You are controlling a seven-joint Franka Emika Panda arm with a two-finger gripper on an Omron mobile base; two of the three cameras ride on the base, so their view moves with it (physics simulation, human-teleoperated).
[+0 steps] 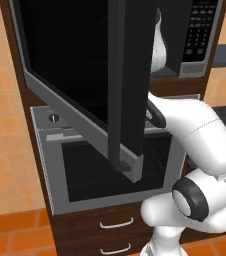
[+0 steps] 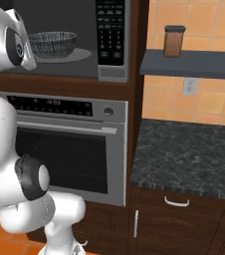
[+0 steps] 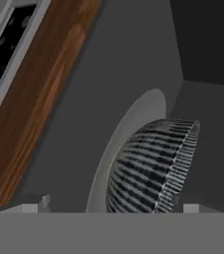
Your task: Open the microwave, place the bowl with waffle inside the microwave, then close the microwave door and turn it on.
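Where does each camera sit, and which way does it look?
Left base view: behind the arm on its left, facing the open microwave door above the oven.
Right base view: behind the arm on its right, facing the bowl in the microwave.
Hand view: on the hand, in front of the microwave, looking in; the open end effector flanks the bowl.
Both base views share the oven.

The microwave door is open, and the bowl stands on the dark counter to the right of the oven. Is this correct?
Not quite. The microwave door is open, but the bowl stands inside the microwave, on its round plate, not on the counter. The right base view shows this.
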